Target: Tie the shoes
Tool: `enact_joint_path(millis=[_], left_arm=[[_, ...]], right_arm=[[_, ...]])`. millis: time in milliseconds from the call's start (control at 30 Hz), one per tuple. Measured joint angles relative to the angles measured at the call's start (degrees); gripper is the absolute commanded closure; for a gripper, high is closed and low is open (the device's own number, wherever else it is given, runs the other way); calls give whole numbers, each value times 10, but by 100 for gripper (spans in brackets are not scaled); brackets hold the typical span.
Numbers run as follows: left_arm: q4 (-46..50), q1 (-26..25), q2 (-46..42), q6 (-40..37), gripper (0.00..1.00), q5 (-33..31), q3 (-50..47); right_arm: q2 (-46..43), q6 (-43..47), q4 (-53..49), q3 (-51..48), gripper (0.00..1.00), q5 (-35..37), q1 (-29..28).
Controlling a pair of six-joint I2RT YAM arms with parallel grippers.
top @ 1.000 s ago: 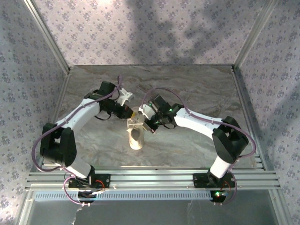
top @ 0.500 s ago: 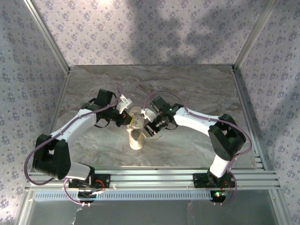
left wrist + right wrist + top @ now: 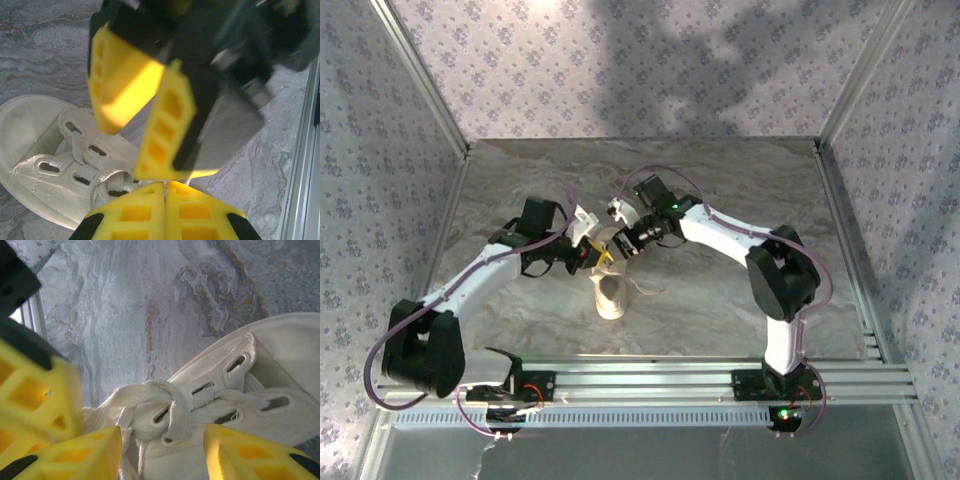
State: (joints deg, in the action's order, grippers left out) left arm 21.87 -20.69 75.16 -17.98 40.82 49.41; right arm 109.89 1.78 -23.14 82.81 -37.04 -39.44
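Note:
The cream-white shoe stands mid-table, toe toward the back wall. Both grippers hang close together over its laced top. My left gripper is shut, its yellow fingertips pressed together just above the laces; I cannot tell whether a lace is pinched between them. My right gripper is open; in the left wrist view it hovers right in front, blurred. In the right wrist view its fingers straddle the crossed laces on the shoe without touching them. A loose lace end trails to the shoe's right.
Grey marbled tabletop stretches to patterned walls at back and sides. An aluminium rail with the arm bases runs along the near edge. The left gripper's yellow finger crowds the left of the right wrist view.
My right gripper has opened and shifted back and to the left over the shoe's top. The left arm has shifted slightly, its gripper still shut by the laces.

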Motion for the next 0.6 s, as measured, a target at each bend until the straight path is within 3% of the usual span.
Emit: enact_joint_path(millis=[333,433,500,600], left_arm=[[-11,0,-26,0,100,-3,-12],[-11,0,-28,0,100,-4,-12],[-12,0,-28,0,100,-8,-13],[-12,0,-28,1,100,-15,-17]], right_arm=[[57,24,-34,33,53,-3,-3],[63,34,-45,45,64,-2,-7],[64,40,-51,53,80,0,-10],[64,38,-51,55,89,5,-14]])
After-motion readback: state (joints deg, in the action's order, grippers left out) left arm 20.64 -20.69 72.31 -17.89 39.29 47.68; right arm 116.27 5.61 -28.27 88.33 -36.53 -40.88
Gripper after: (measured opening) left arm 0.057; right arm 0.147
